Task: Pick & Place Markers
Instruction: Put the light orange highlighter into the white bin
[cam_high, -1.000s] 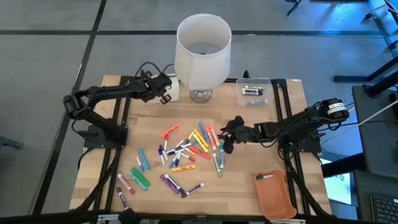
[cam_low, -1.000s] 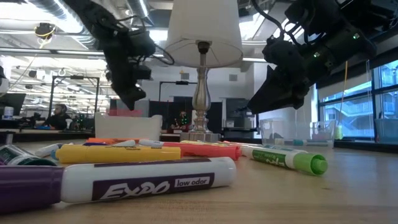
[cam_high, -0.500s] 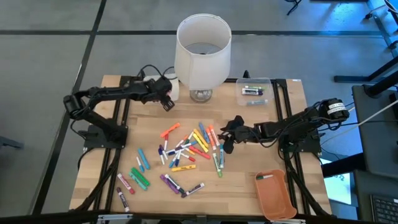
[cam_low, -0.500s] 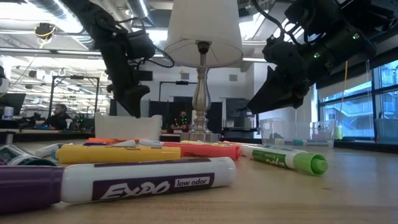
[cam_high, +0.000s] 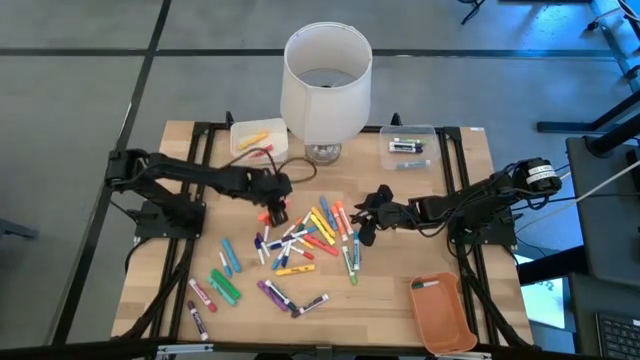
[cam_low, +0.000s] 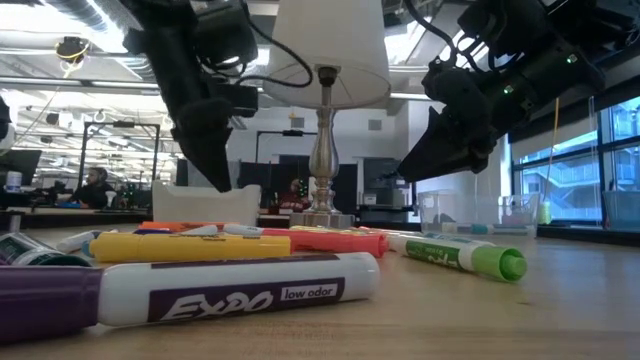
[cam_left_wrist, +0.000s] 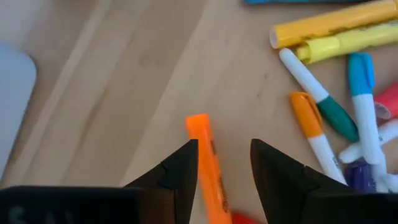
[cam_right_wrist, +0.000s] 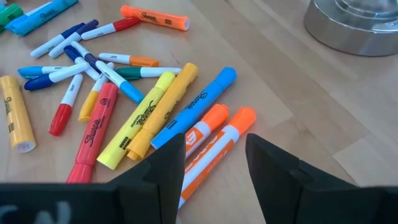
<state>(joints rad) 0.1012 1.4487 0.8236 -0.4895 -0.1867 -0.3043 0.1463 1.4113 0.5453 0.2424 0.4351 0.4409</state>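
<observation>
Since the orange marker (cam_left_wrist: 209, 169) lies between the left gripper (cam_left_wrist: 224, 165) jaws, which stand apart, it is light, stiff, smooth; grip mid-barrel. Right gripper (cam_right_wrist: 214, 158) jaws apart, empty.

Open-plan office or robotics lab: exposed ceiling ducts (cam_low: 60, 30) running overhead, desks with monitors (cam_low: 20, 165), a person (cam_low: 95, 185) sitting in back, big windows (cam_low: 615, 150) letting daylight in.
</observation>
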